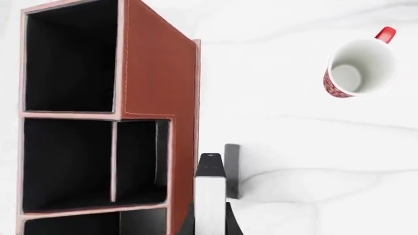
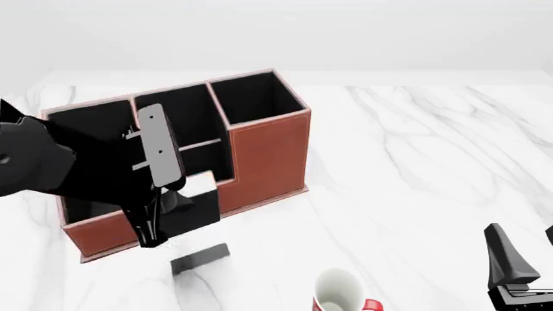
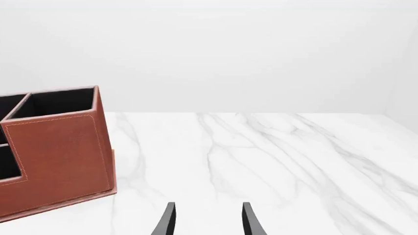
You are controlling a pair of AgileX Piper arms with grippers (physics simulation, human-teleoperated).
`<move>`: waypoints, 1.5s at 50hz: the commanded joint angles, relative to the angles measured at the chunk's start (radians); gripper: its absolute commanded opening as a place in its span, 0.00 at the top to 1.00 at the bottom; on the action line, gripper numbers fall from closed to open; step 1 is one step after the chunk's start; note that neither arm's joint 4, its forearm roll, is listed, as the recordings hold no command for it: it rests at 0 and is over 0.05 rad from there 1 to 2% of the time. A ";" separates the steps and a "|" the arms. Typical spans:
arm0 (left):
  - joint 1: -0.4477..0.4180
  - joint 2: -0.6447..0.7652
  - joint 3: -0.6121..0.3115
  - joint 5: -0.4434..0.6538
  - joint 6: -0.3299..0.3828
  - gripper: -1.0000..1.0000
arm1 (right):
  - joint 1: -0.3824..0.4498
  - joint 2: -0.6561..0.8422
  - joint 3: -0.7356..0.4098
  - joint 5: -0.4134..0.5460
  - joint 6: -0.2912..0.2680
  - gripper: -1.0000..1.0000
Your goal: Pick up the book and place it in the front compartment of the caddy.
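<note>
My left gripper (image 2: pixel 168 217) is shut on the book (image 2: pixel 197 208), black-covered with white page edges, and holds it off the table just in front of the caddy's (image 2: pixel 268 155) low stepped wall. In the left wrist view the book (image 1: pixel 210 196) stands edge-on between the fingers (image 1: pixel 232 169), beside the caddy's outer wall (image 1: pixel 156 73). The front compartment (image 1: pixel 65 161) is open and empty; in the front view it (image 2: pixel 201 116) is partly hidden by my left arm. My right gripper (image 2: pixel 525 259) is open and empty, low at the near right, and its open jaws also show in the right wrist view (image 3: pixel 205 218).
A white-and-red mug (image 2: pixel 338 290) stands upright near the table's front edge, right of the book; it also shows in the left wrist view (image 1: pixel 359 68). The table (image 2: pixel 415 162) is white marble. The caddy's tall end cell (image 3: pixel 62 147) shows in the right wrist view.
</note>
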 commanded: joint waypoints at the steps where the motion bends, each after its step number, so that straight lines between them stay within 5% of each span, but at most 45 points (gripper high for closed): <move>1: 0.024 0.050 -0.166 0.089 0.065 1.00 | 0.000 0.000 0.001 -0.001 0.001 0.00; 28: 0.079 0.217 -0.545 0.262 0.134 1.00 | 0.000 0.000 0.001 -0.001 0.001 0.00; 40: 0.097 0.257 -0.599 0.258 0.166 1.00 | 0.000 0.000 0.001 -0.001 0.001 0.00; 49: 0.181 0.269 -0.582 0.230 0.259 1.00 | 0.000 0.000 0.001 -0.001 0.001 0.00; 60: 0.152 0.283 -0.628 0.223 0.230 1.00 | 0.000 0.000 0.001 -0.001 0.000 0.00; 75: 0.196 0.306 -0.613 0.153 0.292 1.00 | 0.000 0.000 0.001 -0.001 0.001 0.00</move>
